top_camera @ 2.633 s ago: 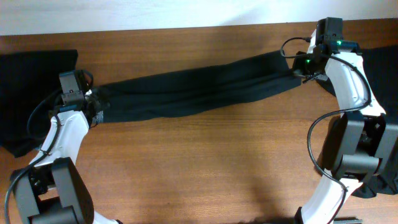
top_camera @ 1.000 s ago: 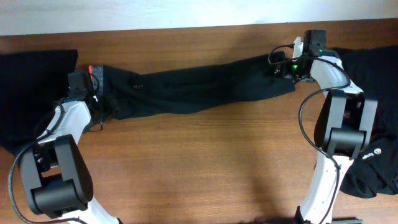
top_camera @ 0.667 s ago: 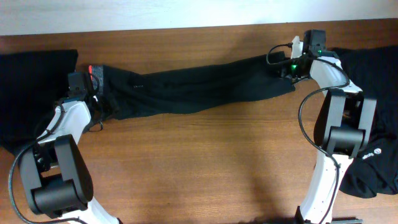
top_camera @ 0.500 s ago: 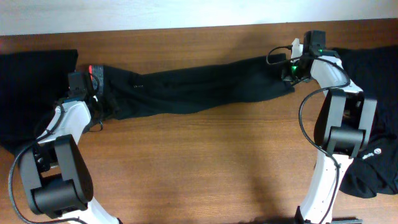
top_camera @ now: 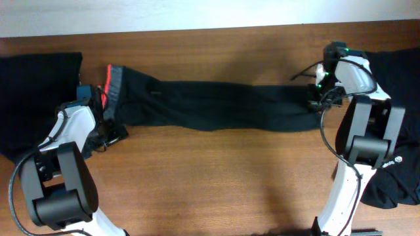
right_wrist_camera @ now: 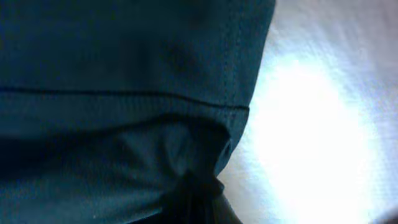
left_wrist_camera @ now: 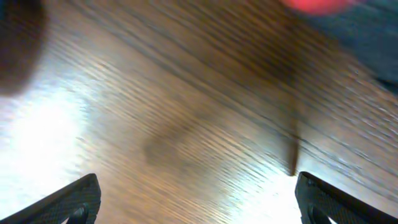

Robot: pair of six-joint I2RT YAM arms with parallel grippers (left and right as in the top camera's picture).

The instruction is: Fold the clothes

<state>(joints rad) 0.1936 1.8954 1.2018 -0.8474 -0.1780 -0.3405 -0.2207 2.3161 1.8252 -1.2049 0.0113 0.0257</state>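
Note:
Long black trousers [top_camera: 216, 105] lie stretched across the table, with the red-and-grey waistband [top_camera: 108, 84] at the left and the leg ends at the right. My right gripper [top_camera: 318, 99] is shut on the leg ends. In the right wrist view the dark fabric [right_wrist_camera: 124, 74] bunches into the right gripper [right_wrist_camera: 199, 202]. My left gripper [top_camera: 107, 133] stands open just in front of the waistband, holding nothing. The left wrist view shows this gripper [left_wrist_camera: 199, 202] over bare wood, with a blurred red strip of waistband [left_wrist_camera: 317, 5] at the top edge.
A black garment pile [top_camera: 33, 92] lies at the table's left edge. Another black garment [top_camera: 400, 78] covers the right edge, with a small white logo [top_camera: 394, 160] lower down. The brown wooden table [top_camera: 210, 177] runs forward of the trousers.
My right gripper has stayed shut on the leg ends and drawn them toward the front, pulling the trousers straighter. The left gripper has come off the waistband toward the front.

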